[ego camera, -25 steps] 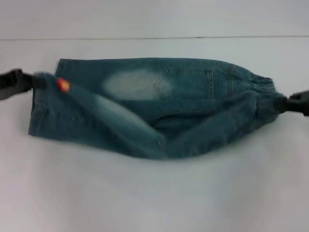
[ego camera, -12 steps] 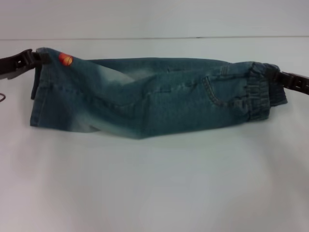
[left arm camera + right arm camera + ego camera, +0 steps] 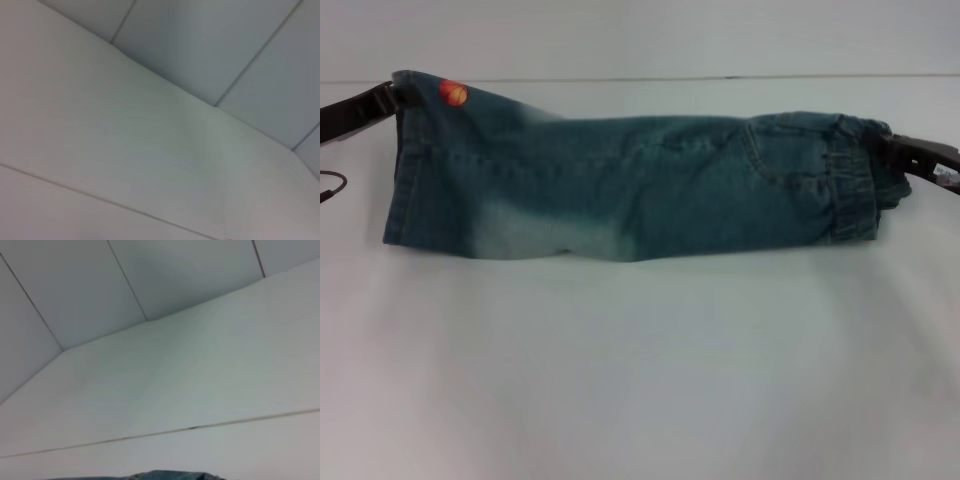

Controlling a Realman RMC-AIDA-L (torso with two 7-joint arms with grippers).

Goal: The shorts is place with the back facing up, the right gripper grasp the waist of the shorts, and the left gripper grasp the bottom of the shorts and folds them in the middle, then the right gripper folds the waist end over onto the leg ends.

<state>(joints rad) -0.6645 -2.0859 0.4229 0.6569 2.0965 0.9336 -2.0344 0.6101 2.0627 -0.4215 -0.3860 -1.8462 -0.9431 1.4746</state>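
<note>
The shorts [image 3: 630, 185] lie on the white table [image 3: 640, 380], folded lengthwise into a long band, leg hems at the robot's left, elastic waist at its right. The left gripper [image 3: 390, 98] pinches the far hem corner beside an orange patch [image 3: 453, 92]. The right gripper [image 3: 890, 150] pinches the waist. In the right wrist view, a denim edge [image 3: 165, 475] shows against the table.
</note>
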